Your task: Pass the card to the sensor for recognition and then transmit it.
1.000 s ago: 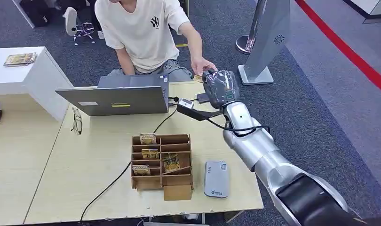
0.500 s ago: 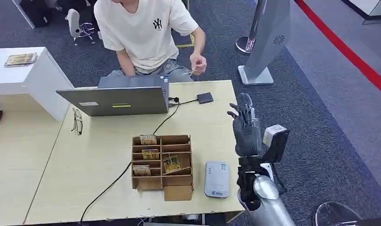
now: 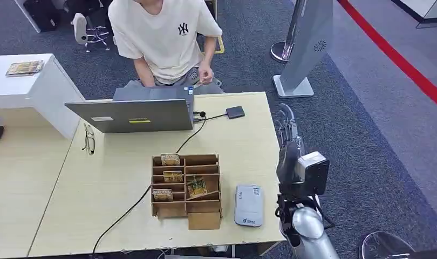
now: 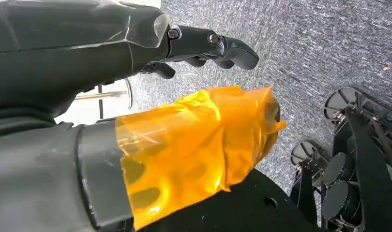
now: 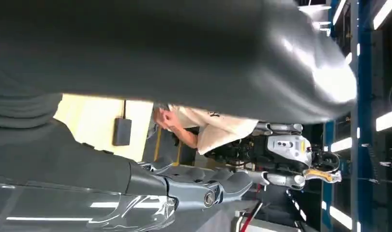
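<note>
1. One right robot hand [image 3: 288, 141] is raised just off the worktop's [image 3: 114, 183] right edge, fingers straight and apart, holding nothing.
2. One left robot hand [image 4: 136, 121] hangs over grey carpet, its thumb wrapped in orange film, dark fingers loosely extended and empty.
3. Four cards [image 3: 170, 159] stand in the slots of one wooden rack [image 3: 186, 183] near the front edge.
4. One grey sensor [image 3: 248, 205] lies just right of the rack, towards the front right corner.
5. One person [image 3: 168, 38] sits behind the far edge, hand held low over the lap; whether it holds a card I cannot tell.
6. One open laptop [image 3: 132, 110] sits at the far edge, one small black box [image 3: 235, 112] to its right, one pair of glasses [image 3: 88, 138] to its left.
</note>
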